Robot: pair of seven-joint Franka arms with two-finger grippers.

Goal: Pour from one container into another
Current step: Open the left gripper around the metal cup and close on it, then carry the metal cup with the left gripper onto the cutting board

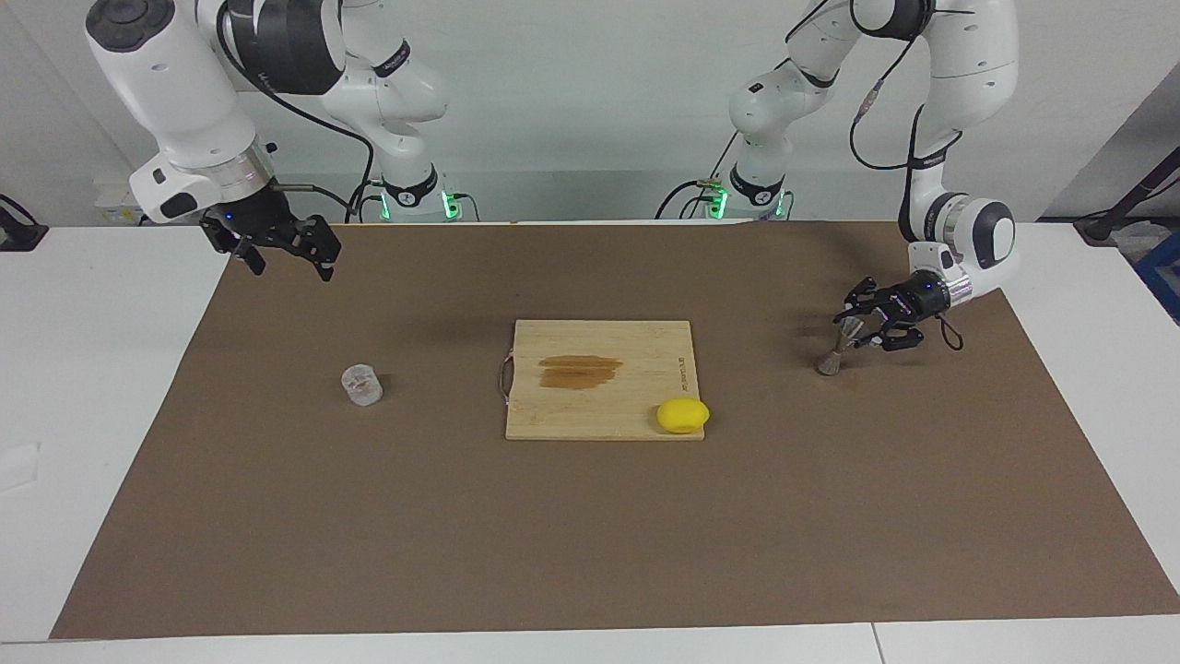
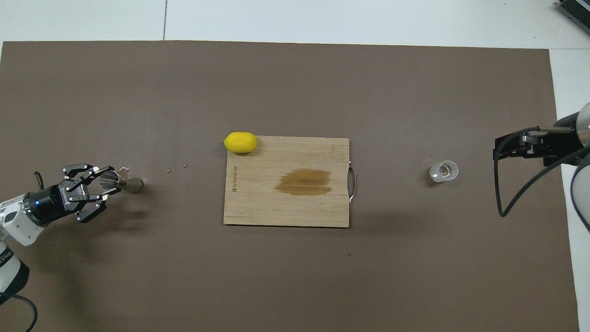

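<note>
Left gripper point(image 1: 853, 325) fingers clamp the tilted jigger point(image 1: 837, 348)'s rim; it may slip. Right gripper point(image 1: 288, 256) waits, fingers apart.

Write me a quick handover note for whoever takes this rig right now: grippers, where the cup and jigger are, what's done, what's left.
Left gripper: shut on the jigger, which leans tilted, base on the mat at the left arm's end.
Right gripper: open, waiting in the air, holding nothing.
Glass cup: upright on the mat toward the right arm's end, untouched.
Done: jigger gripped.
Left: pick up the cup, pour into the jigger.
</note>
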